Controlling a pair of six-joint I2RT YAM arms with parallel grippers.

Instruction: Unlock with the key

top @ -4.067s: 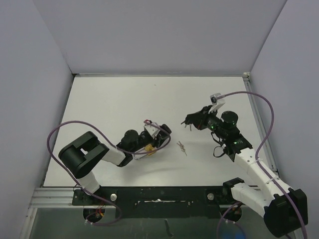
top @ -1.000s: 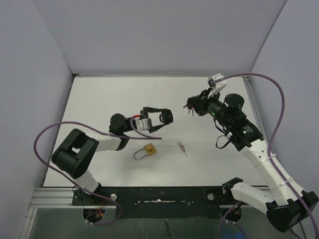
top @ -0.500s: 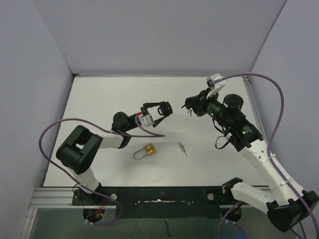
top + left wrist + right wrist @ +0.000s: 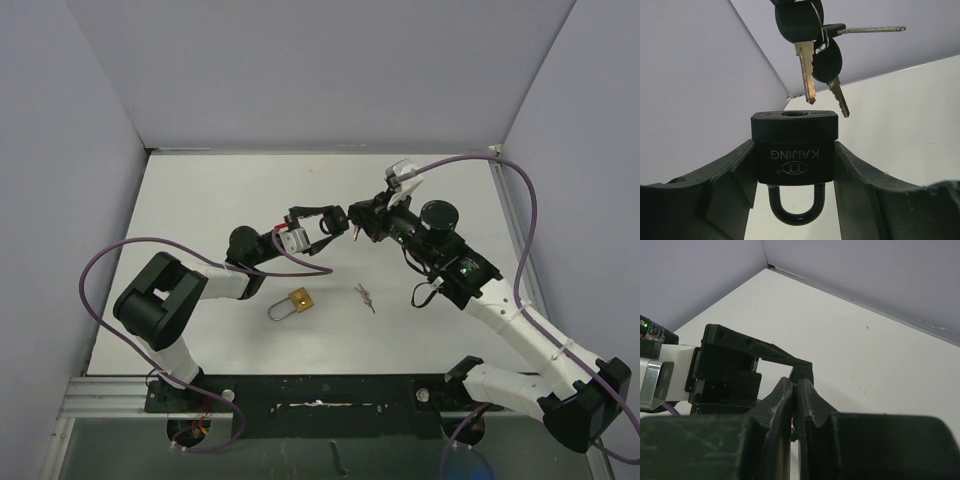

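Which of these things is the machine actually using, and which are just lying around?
In use: black padlock in the left gripper; bunch of keys in the right gripper.
Lying about: brass padlock, loose small keys, both on the table.

A padlock (image 4: 794, 147) sits between the fingers of the left hand (image 4: 316, 226), raised above the surface (image 4: 210, 200). Right of it, keys (image 4: 805, 70) hang from the right hand (image 4: 364, 222), just off its keyhole end. Nearer the arm bases, a second padlock (image 4: 298, 301) lies on the surface, with loose keys (image 4: 365, 296) to its right.
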